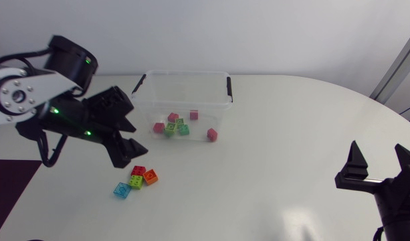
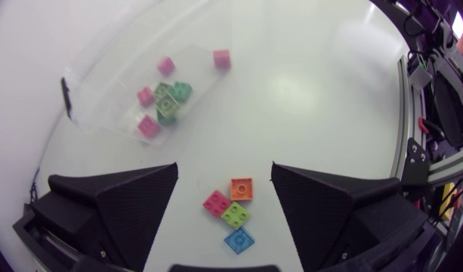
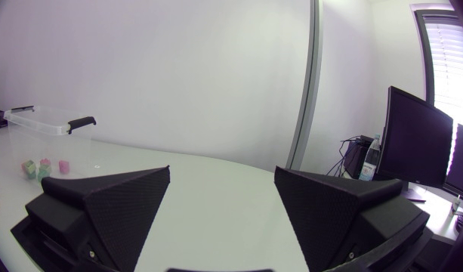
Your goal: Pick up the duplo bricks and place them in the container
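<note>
The left gripper point(image 2: 225, 172), fingers spread wide, moves over four clustered duplo bricks point(image 2: 236, 214); closing here would touch none of them.

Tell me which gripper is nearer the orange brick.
Left. The left gripper moves open well above the orange brick; the right gripper is far off at the table's other side.

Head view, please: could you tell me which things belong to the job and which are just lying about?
Job: container; bricks inside it; loose red brick, orange brick, green brick, blue brick; left gripper near them.
Not the job: table; right gripper, far off.
</note>
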Motion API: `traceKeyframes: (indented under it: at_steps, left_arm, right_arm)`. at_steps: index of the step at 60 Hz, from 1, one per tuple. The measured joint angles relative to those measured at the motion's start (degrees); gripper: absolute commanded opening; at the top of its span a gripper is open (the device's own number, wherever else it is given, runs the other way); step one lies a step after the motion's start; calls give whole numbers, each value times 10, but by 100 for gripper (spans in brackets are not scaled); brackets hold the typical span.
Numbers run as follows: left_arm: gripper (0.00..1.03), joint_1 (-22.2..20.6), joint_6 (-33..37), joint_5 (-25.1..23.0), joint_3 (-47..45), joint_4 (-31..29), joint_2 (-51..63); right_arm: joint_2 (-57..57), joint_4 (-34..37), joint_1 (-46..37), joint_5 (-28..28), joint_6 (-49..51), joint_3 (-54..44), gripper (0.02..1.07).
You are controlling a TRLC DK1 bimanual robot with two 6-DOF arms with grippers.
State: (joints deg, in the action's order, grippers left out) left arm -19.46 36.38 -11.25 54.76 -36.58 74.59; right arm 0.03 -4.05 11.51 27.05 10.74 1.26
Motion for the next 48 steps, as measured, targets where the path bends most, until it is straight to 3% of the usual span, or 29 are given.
traceKeyframes:
  at_steps: [8,16,33,41,45,46,48]
  left_arm:
    - [86,-25,14,28,-16,6,72]
    - [86,-42,14,49,-28,49,141]
    - [75,-43,17,71,-35,89,213]
    - [57,-40,18,76,-42,102,233]
    - [42,-37,18,77,-43,102,242]
    - [30,-36,18,77,-43,102,243]
    - [26,-35,18,77,-43,103,245]
  right_arm:
    - [0,0,0,0,0,0,102]
    - [0,0,0,0,0,0,102]
    - [0,0,0,0,0,0,102]
    - [0,0,0,0,0,0,102]
    - [0,0,0,0,0,0,102]
    - [0,0,0,0,0,0,102]
    - [0,0,0,0,0,0,102]
